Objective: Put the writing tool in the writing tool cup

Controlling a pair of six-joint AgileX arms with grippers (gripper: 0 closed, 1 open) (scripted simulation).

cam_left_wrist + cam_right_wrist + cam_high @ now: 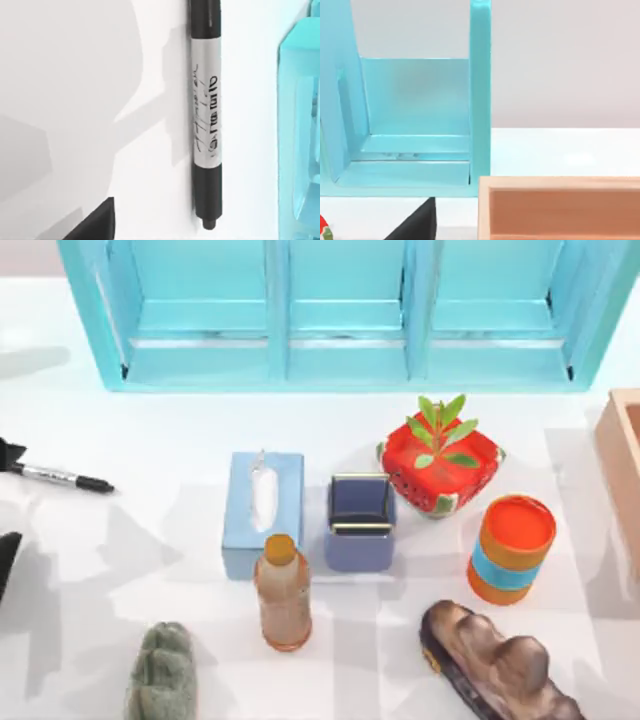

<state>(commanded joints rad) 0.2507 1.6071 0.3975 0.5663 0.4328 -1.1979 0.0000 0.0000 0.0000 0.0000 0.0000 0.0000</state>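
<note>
1. Top view, the surface: the table (pixel 150 420) is white and smooth, with soft grey shadows on it. At its far edge stands a turquoise shelf unit (pixel 345 315) with open compartments. I take the tissue box (pixel 263 508), light blue, as my landmark. Just right of it is a dark blue box (pixel 360 525); further right a red pot with a green plant (pixel 440 462) and an orange cup with a blue band (pixel 511 548). In front of the tissue box, touching or nearly so, stands an amber bottle (pixel 283 592). A grey-green stone figure (pixel 162 675) lies to the front left of it, a brown lumpy object (pixel 495 665) to the front right, and a wooden box (pixel 622 465) is at the table's right edge.

2. Top view, the task's thing: the marker pen (pixel 62 478) lies flat, well left of the tissue box, near the table's left edge. My left gripper (pixel 8 505) is at that edge, with one dark part touching the pen's left end. I cannot tell how far its fingers are apart or whether they hold anything.

3. Left wrist view: the marker pen (pixel 206 115) lies on the white surface, its label band with writing facing up, and the shelf unit (pixel 300 125) is beside it.

4. Right wrist view: the shelf unit (pixel 415 120) and the wooden box (pixel 560 205) in front of it, on the white table. My right gripper's fingers I cannot judge.
</note>
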